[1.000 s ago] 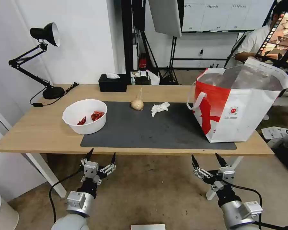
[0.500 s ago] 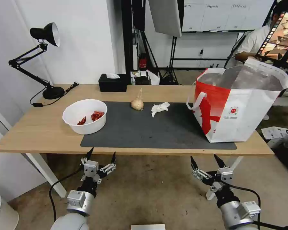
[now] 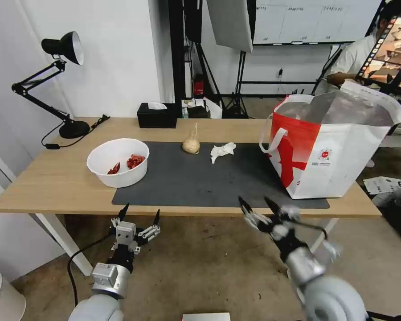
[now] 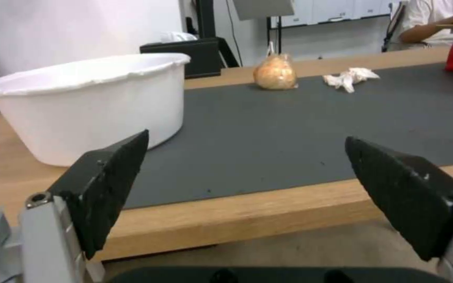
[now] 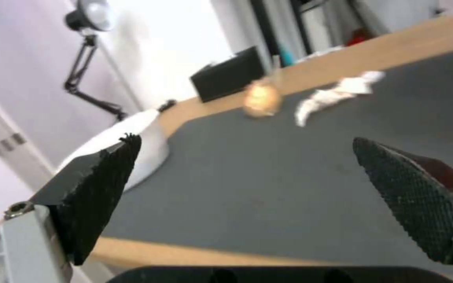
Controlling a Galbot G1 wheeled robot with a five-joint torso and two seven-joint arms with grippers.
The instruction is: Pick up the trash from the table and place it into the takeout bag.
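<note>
Bright even indoor light; motion-blurred right hand (image 3: pixel 258 207); soft, smeared right wrist view.

Light-wood table (image 3: pixel 53 183) carries a dark grey mat (image 3: pixel 200 178). Beyond the open left jaws: white bowl (image 3: pixel 117 161), partly on the mat. Beyond the open right jaws: knotted bag (image 3: pixel 191 144), tissue (image 3: pixel 222 150). Takeout bag (image 3: pixel 329 147) stands rightward, apparently overlapping the mat.
</note>
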